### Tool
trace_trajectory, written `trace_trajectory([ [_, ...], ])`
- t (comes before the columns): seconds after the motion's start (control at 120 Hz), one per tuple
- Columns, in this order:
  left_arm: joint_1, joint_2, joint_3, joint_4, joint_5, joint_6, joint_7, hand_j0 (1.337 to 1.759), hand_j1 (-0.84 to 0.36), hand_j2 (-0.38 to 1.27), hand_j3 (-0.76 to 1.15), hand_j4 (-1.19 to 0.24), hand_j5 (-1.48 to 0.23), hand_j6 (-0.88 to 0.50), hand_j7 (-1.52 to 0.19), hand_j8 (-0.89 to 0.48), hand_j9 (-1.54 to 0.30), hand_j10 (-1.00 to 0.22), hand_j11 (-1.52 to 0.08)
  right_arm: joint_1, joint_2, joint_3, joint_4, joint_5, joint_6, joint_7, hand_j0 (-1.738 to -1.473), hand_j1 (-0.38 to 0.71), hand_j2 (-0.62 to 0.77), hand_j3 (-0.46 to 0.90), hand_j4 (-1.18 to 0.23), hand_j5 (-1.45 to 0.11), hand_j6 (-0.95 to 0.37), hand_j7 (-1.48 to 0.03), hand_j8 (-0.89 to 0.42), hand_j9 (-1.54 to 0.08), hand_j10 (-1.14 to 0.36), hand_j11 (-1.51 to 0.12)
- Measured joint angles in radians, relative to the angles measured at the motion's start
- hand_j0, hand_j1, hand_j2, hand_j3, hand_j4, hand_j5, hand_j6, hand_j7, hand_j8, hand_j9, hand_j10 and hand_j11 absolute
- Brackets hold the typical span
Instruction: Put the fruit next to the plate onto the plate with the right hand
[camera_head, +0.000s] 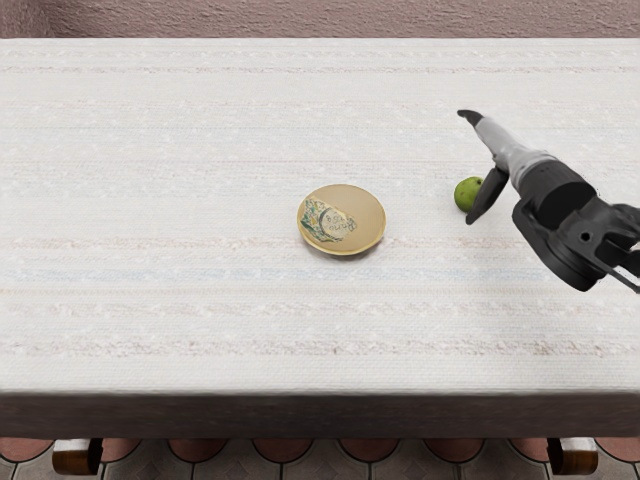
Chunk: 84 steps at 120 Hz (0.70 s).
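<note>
A small green fruit (466, 192) lies on the pale table (200, 150), to the right of a tan plate (342, 219) with a green and white pattern on its left half. My right hand (480, 165) comes in from the right edge and hovers right beside the fruit on its right. The fingers are spread: one points up and away, a dark one (487, 197) reaches down next to the fruit. Nothing is held. The plate carries no fruit.
The table's front edge (320, 400) runs across the bottom of the view, with a tiled floor and the table's legs showing below it. A wall borders the far side.
</note>
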Motion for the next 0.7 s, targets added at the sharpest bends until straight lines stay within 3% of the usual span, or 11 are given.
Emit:
trace_trajectory([
  [0.142, 0.000, 0.000, 0.000, 0.000, 0.000, 0.000, 0.000, 1.658, 0.34, 0.00, 0.00, 0.00, -0.01, 0.00, -0.01, 0.00, -0.01, 0.00, -0.01, -0.010, 0.072, -0.007, -0.116, -0.012, -0.008, 0.000, -1.658, -0.30, -0.01, 0.00, -0.05, -0.06, -0.05, -0.06, -0.05, -0.06, -0.05, -0.06],
  [0.342, 0.000, 0.000, 0.000, 0.000, 0.000, 0.000, 0.000, 1.658, 0.34, 0.00, 0.00, 0.00, -0.01, 0.00, -0.01, 0.00, -0.01, 0.00, -0.01, -0.013, 0.121, -0.007, -0.202, -0.013, -0.011, 0.000, -1.658, -0.28, -0.01, 0.00, -0.06, -0.07, -0.06, -0.07, -0.06, -0.07, -0.06, -0.07],
  [0.7, 0.000, 0.000, 0.000, 0.000, 0.000, 0.000, 0.000, 1.658, 0.34, 0.00, 0.00, 0.00, -0.01, 0.00, -0.01, 0.00, -0.01, 0.00, -0.01, -0.018, 0.147, -0.003, -0.248, -0.005, -0.011, 0.000, -1.658, -0.08, -0.04, 0.00, -0.23, -0.29, -0.23, -0.29, -0.23, -0.29, -0.22, -0.29],
])
